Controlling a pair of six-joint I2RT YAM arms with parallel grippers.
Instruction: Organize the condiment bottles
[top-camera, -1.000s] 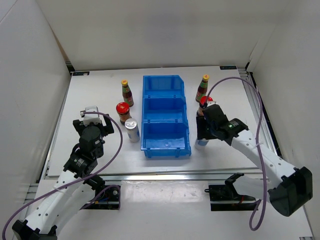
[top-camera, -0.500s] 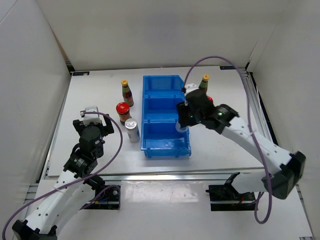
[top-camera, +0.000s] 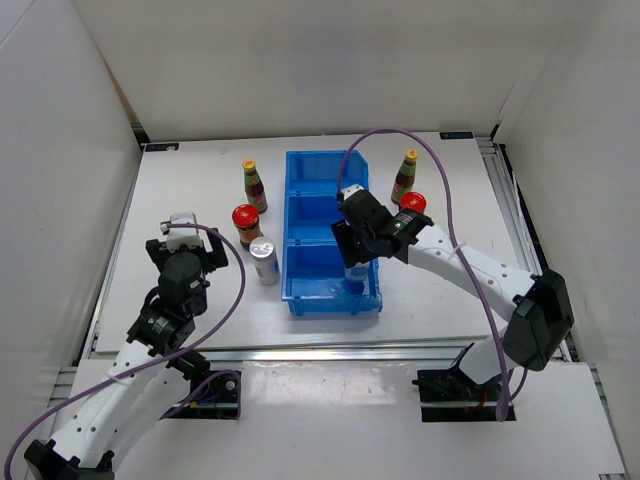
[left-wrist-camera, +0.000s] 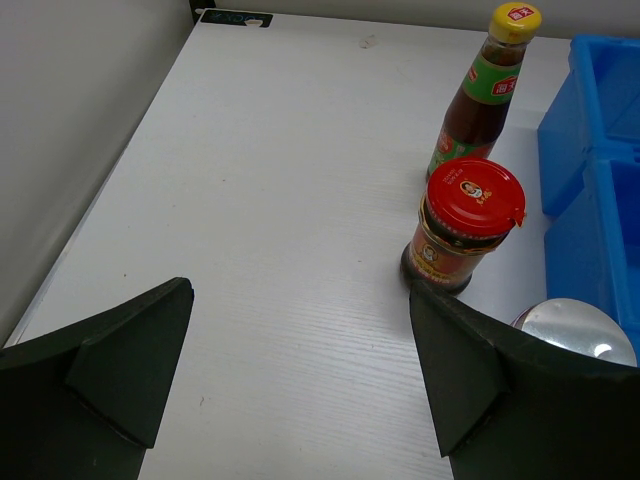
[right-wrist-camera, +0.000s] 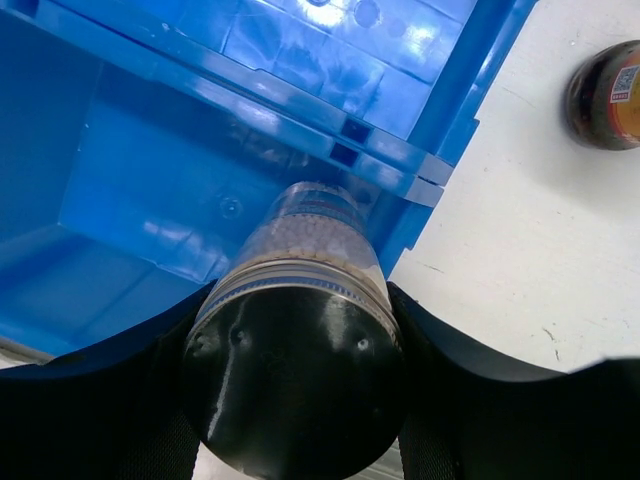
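Silver cylinder in right jaws crowds bin's right wall.

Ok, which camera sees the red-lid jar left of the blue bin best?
The left wrist view. The jar is close there, with its red lid and label clear. The top view shows the jar small and from above. The right wrist view doesn't show it.

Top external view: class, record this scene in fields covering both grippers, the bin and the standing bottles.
Left gripper: open, empty.
Right gripper: shut on held silver cylinder, at bin's near compartment.
Blue bin: three compartments, far one empty.
Left of bin: slim bottle, red-lidded jar, free silver cylinder.
Right of bin: second slim bottle, second red-lidded jar.
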